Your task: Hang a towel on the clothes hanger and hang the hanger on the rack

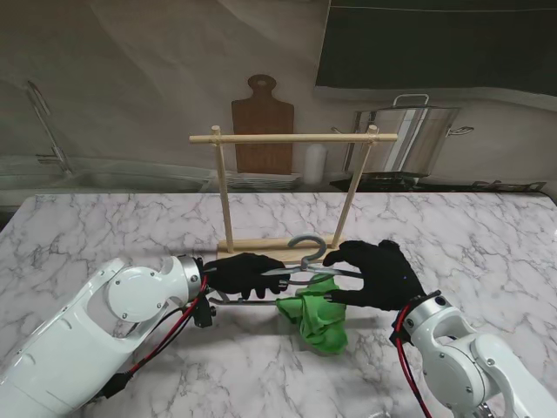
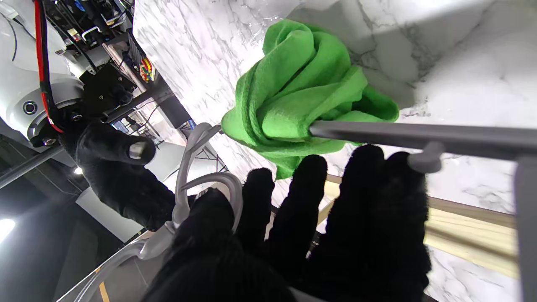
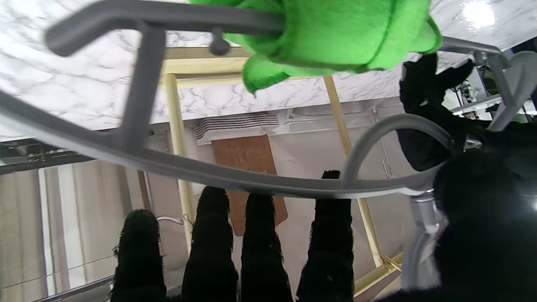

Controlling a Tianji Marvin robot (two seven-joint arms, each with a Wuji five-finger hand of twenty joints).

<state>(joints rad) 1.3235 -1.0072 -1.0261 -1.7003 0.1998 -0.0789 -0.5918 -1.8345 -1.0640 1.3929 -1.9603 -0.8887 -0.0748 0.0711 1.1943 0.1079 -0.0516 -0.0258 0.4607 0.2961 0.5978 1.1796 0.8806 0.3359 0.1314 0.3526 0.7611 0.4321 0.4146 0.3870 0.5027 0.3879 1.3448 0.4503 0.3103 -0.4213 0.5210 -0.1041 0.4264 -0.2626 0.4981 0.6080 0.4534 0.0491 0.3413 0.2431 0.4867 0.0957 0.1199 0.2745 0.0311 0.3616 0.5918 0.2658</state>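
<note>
Only the left hand (image 1: 248,273), not the right hand (image 1: 376,274), grips the hanger (image 1: 306,258) carrying the towel (image 1: 315,320).

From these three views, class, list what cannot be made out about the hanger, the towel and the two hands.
- Stand view: the right hand covers its end of the hanger.
- Left wrist view: the towel is bunched; its drape is unclear.
- Right wrist view: the top edge crops the towel.
- Left hand: its grip is unclear.

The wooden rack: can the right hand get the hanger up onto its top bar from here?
Probably yes. The right hand is at the hanger just in front of the rack, and nothing stands between them. It must lift high, though, and the green towel hangs bunched, not spread.
</note>
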